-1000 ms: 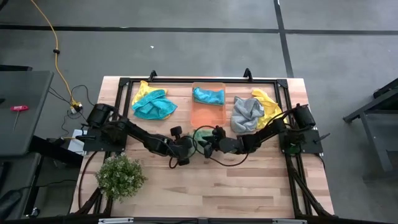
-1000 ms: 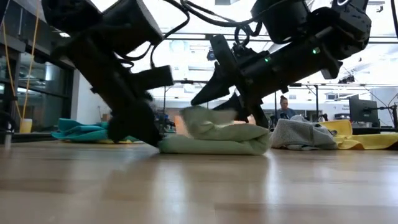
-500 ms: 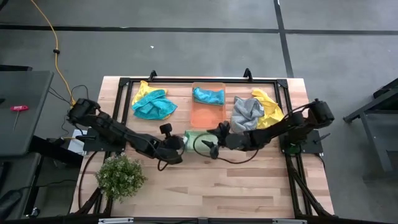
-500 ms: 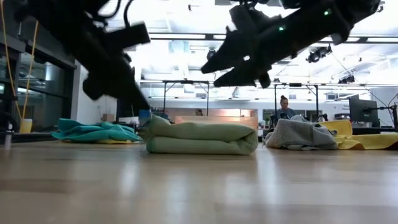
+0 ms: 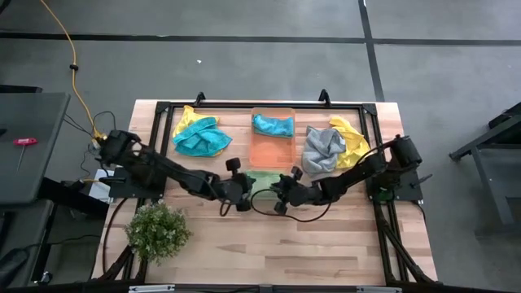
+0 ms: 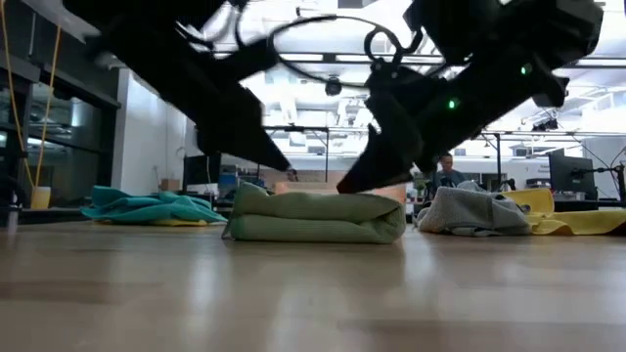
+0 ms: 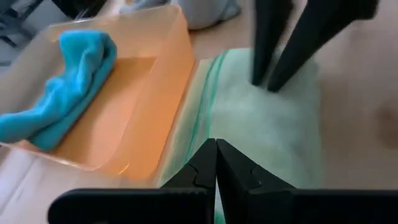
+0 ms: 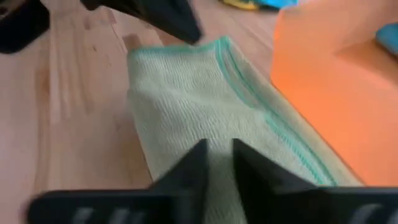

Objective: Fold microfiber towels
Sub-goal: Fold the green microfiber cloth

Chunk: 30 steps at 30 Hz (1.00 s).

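Half a second ago both arms were up and apart, with the green towel (image 6: 318,215) lying alone. Now they are back just above it, one at each end.

The towel has not moved. It lies flat and folded on the table, just in front of the bin (image 5: 273,110), with its striped edge along the bin's side.

Your left gripper (image 7: 216,149) is at the towel's left end. Its fingers are pressed together and hold nothing. Your right gripper (image 8: 216,152) is just above the right end. Its fingers have only a thin gap between them, and no cloth is pinched in it.

So the fold looks done. I think the arms came back to pat it flat or to pick it up, and it would go in the bin next.

Inside the bin lies one teal towel (image 5: 273,125). Further back, a grey towel (image 5: 323,149) and a yellow towel (image 5: 354,138) sit bunched up on the right. Another teal pile (image 5: 199,138) sits on the left. Those are not folded yet, so you have plenty left to do.
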{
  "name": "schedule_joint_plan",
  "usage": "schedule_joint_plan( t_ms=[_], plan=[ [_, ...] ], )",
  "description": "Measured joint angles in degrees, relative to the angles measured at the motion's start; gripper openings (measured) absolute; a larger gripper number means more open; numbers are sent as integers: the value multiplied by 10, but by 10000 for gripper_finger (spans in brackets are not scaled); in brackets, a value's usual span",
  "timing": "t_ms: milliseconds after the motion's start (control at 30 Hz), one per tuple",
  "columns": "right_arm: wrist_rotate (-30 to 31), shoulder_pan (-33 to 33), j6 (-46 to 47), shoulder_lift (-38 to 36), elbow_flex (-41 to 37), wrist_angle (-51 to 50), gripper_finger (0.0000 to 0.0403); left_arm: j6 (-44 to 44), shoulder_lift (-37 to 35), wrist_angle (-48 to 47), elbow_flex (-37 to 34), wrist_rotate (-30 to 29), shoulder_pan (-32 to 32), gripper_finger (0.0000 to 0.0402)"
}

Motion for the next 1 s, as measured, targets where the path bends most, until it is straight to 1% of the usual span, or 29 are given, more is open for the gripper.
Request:
schedule_joint_plan(
  t_ms=[33,67,100,167,267,367,467,567,667,800,867,1000],
  plan=[
    [0,0,0,4,0,-1,21,0,9,-1,-1,2,6,0],
    [-1,2,-4,4,0,-9,12,-1,17,-3,-2,6,10,0],
    [0,4,-4,4,0,-19,14,-2,28,2,-2,19,14,0],
    [0,10,-4,4,0,-28,31,-7,48,0,-1,42,20,0],
    [-7,19,-11,4,0,-53,46,-13,78,5,-1,59,24,0],
    [-13,26,-14,3,0,-74,42,-16,98,11,1,50,24,0],
    [-14,31,-23,3,0,-79,31,-17,101,11,1,44,24,0],
    [-14,33,-40,-6,0,-82,23,-17,85,-5,0,42,21,0],
    [-15,34,-55,-32,0,-101,21,-17,63,-28,-2,41,20,0],
    [-15,35,-46,-86,0,-173,21,-19,30,-83,-2,31,19,0],
    [-13,35,-19,-116,0,-219,21,-21,13,-114,-2,24,15,0],
    [-13,31,57,-172,0,-312,28,-30,-45,-157,-1,-4,-6,0]
  ],
)
